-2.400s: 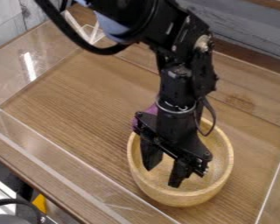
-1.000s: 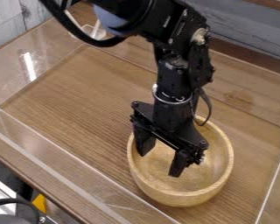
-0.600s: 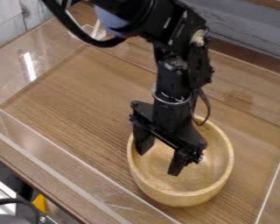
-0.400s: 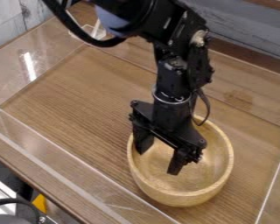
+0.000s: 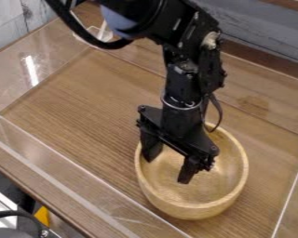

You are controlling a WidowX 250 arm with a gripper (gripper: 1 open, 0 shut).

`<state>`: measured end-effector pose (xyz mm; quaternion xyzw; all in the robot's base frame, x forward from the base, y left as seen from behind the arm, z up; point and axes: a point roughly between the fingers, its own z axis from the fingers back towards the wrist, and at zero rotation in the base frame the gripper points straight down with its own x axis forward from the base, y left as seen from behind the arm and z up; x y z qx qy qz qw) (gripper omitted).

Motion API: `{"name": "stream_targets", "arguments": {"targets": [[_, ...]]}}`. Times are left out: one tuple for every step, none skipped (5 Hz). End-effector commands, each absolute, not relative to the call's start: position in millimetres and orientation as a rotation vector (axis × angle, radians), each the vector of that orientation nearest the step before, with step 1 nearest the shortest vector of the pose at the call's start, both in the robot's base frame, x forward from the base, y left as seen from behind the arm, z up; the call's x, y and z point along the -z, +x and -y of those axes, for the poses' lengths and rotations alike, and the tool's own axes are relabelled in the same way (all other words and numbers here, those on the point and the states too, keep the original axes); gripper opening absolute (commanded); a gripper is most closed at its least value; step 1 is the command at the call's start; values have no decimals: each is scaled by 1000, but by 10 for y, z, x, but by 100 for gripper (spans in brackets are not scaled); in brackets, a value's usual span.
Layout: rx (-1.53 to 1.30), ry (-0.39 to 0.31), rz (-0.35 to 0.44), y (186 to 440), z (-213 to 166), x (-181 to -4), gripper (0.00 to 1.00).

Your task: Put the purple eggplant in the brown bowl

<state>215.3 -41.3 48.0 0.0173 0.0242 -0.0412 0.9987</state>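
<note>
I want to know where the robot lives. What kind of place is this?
Probably a robot test bench in a lab, not a kitchen. A black robot arm works over a wooden tabletop fenced by clear plastic walls, with just a wooden bowl under its open gripper.

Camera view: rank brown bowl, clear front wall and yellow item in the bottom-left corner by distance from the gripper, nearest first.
1. brown bowl, directly under the open gripper.
2. clear front wall, left of the bowl in the picture.
3. yellow item, bottom-left corner, beyond that wall.
</note>
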Motion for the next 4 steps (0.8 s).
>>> {"name": "stream_targets", "arguments": {"targets": [[66, 39, -5, 2263, 381, -557, 100], [61, 47, 0, 2276, 369, -557, 0], [64, 46, -3, 2247, 399, -552, 0], [67, 46, -7, 2220, 428, -546, 0]]}}
